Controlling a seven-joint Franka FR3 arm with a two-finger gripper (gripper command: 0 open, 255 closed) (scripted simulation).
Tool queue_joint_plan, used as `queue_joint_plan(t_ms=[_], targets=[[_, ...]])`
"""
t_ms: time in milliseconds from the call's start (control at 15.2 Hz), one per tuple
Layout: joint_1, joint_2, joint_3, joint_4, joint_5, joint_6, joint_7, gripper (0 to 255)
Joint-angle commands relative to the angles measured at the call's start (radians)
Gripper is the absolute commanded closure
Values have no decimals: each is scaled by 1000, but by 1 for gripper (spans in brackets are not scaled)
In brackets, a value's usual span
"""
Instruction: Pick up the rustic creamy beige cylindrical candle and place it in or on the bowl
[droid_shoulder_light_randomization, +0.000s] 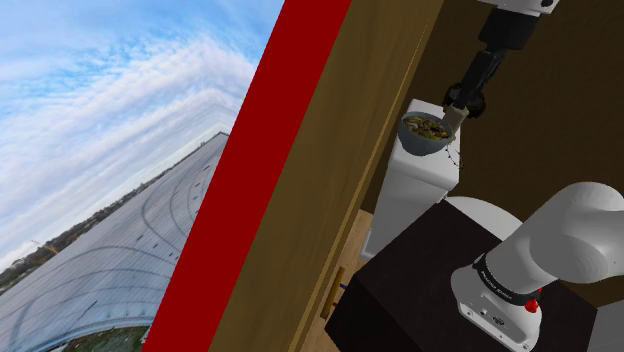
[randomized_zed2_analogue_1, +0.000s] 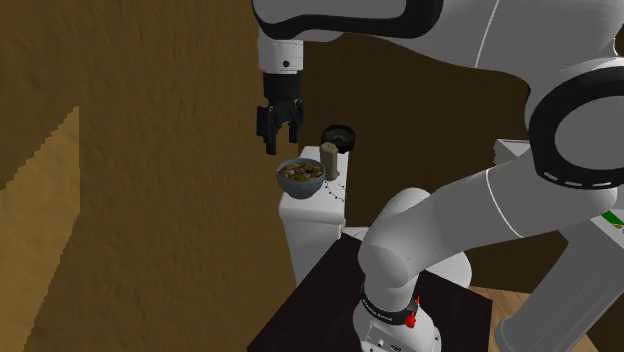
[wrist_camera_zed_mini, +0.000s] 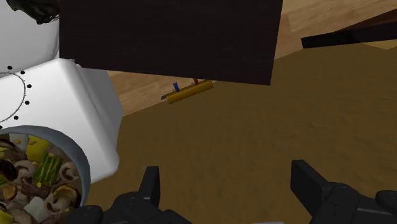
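The claw (randomized_zed2_analogue_1: 283, 142) hangs with its fingers apart and nothing between them, above the bowl (randomized_zed2_analogue_1: 300, 190) and toward the second exterior view's left. The beige candle (randomized_zed2_analogue_1: 330, 162) stands upright on the white surface (randomized_zed2_analogue_1: 310, 215), just beside the bowl on that view's right, apart from the claw. In the wrist view the bowl (wrist_camera_zed_mini: 83, 170) holds mushrooms and greens. A small yellow thing (wrist_camera_zed_mini: 188, 93) lies on the floor by the dark stand (wrist_camera_zed_mini: 172, 38). Writing on the black band (randomized_zed2_analogue_1: 388, 305) at the arm's base is too small to read.
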Motion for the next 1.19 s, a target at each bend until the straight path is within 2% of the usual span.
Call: queue_joint_plan(t_ms=[0, 594, 1122], targets=[[0, 0, 0, 0, 0, 0, 0, 0], [-48, 91, -191, -42, -125, 141, -234, 0], [-70, 264, -364, 8, -183, 278, -442, 0]])
